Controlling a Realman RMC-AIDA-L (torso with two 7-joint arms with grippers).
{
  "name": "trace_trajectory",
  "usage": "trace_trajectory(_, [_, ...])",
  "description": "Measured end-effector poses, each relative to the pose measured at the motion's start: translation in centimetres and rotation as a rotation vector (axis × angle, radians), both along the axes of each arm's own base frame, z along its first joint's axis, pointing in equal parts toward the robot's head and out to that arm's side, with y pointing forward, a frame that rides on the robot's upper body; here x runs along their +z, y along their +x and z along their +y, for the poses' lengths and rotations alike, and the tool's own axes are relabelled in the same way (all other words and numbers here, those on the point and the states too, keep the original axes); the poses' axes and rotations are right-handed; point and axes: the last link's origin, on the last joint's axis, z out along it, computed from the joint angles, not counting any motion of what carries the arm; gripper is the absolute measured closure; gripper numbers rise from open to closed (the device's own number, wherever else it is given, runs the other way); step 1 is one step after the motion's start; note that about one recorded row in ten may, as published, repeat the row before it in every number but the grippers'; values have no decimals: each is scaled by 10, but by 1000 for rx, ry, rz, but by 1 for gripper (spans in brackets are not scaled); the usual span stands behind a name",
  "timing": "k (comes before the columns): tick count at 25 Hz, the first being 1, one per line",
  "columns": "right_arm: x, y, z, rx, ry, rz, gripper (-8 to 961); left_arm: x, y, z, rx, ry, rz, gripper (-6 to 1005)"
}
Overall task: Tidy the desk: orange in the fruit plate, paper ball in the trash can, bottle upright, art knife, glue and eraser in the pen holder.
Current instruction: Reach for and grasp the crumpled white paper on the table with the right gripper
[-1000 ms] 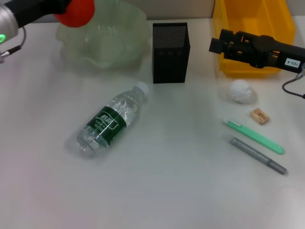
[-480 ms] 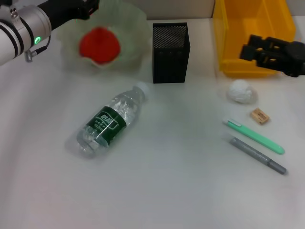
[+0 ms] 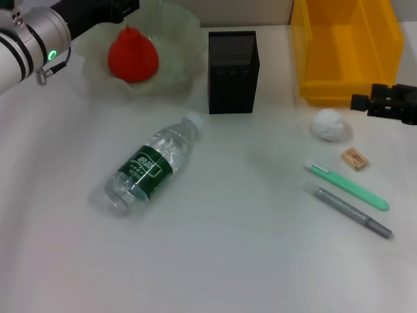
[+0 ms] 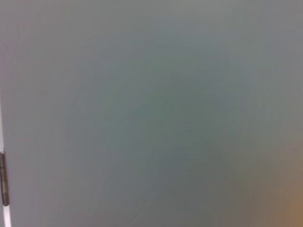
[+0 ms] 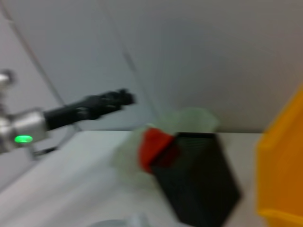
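Orange (image 3: 133,55) sat in the fruit plate (image 3: 179,39), free of the left gripper (image 3: 124,8), which hung just past the plate's rim at about 11 o'clock from the fruit, holding nothing; whether its fingers were apart could not be told. The right gripper (image 3: 362,102) hovered at 3 o'clock from the paper ball (image 3: 328,124), in front of the trash can (image 3: 345,49), touching nothing, its state equally unclear. One bottle (image 3: 150,163) lay on its side at 7 o'clock from the pen holder (image 3: 233,72). One eraser (image 3: 355,158), one green art knife (image 3: 346,185) and one grey glue stick (image 3: 353,212) lay below the ball.
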Motion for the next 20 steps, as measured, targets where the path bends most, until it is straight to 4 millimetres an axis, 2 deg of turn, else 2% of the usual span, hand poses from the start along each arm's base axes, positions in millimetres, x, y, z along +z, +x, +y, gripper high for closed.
trace_trajectory(4, [-3, 15, 10, -89, 45, -65, 154, 0, -2, -5, -10, -11, -23, 292])
trace_trajectory(8, [-12, 18, 17, -117, 30, -116, 154, 0, -3, -7, -16, -13, -36, 292])
trace_trajectory(9, [-20, 19, 21, -124, 20, -140, 154, 0, -3, -8, -20, -14, -40, 292])
trace_trajectory(20, [-52, 11, 39, -101, -6, -193, 155, 2, -6, -9, -11, -6, -58, 292])
